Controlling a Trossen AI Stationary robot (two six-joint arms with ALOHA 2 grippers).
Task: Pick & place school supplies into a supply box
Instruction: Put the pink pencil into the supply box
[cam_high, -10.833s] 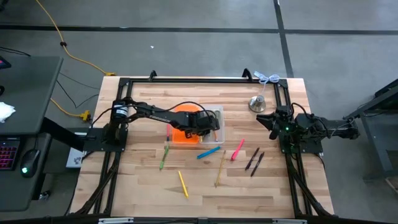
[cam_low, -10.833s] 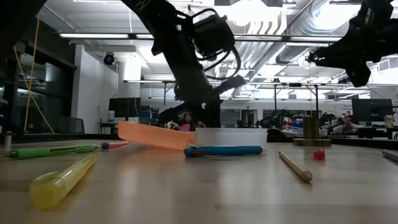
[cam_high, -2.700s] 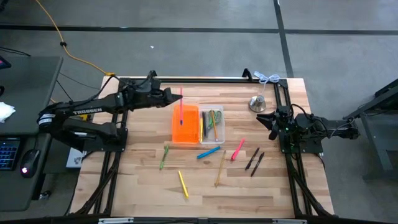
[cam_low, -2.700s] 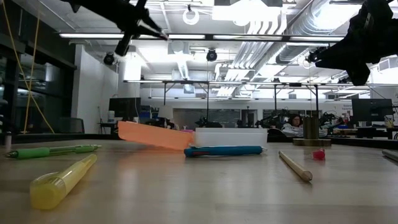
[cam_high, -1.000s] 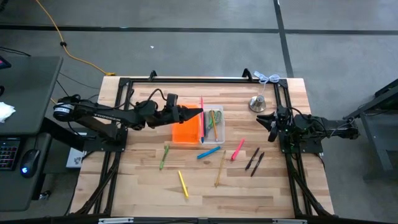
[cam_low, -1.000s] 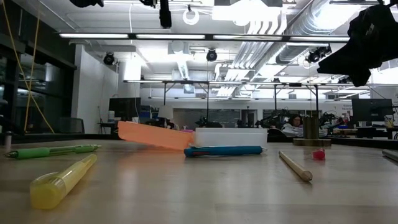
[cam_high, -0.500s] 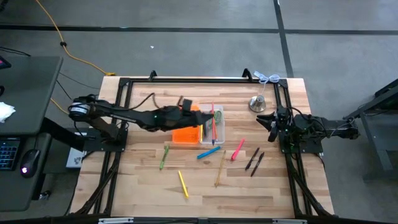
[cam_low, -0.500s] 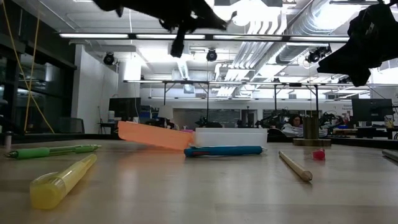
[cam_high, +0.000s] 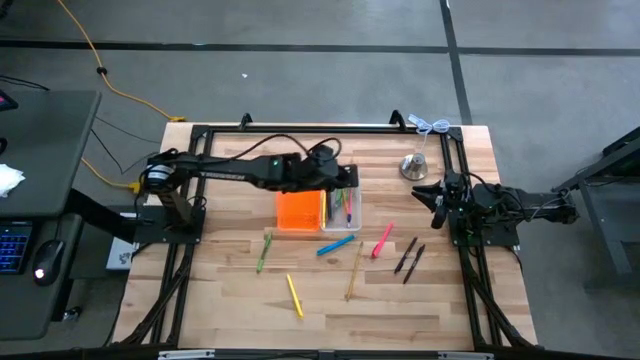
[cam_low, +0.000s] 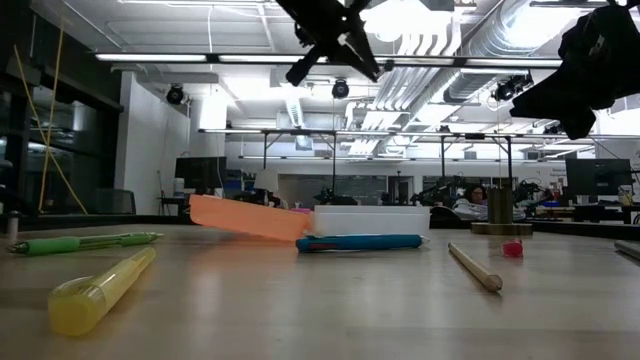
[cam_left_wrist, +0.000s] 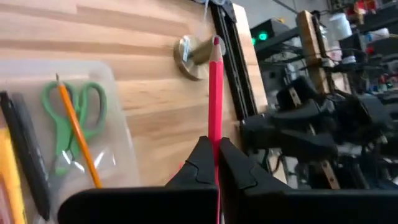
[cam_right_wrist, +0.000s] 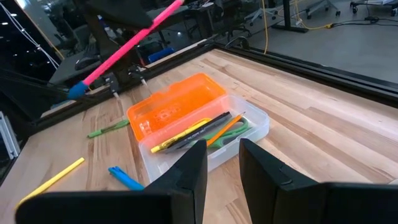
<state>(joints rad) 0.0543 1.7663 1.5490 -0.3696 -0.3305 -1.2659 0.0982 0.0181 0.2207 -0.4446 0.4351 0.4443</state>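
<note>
We see left gripper (cam_high: 338, 178) clamped on pink pencil (cam_left_wrist: 215, 93), now moved over clear tray (cam_high: 344, 205), frame centre; drop seems next. Right gripper (cam_high: 432, 195) parked, fingers apart.

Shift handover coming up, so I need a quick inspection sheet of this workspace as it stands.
Surface: wooden table, black frame rails.
Job's things: supply box open, with scissors and pens inside; blue marker, green pen, yellow marker, pencil, pink marker and two dark pens loose.
Clutter: silver bell.
Grippers: left gripper above the box, jaws shut on pink pencil; right gripper parked at the right edge.
Cables: yellow cable on the floor.
Surroundings: person seated far behind.
</note>
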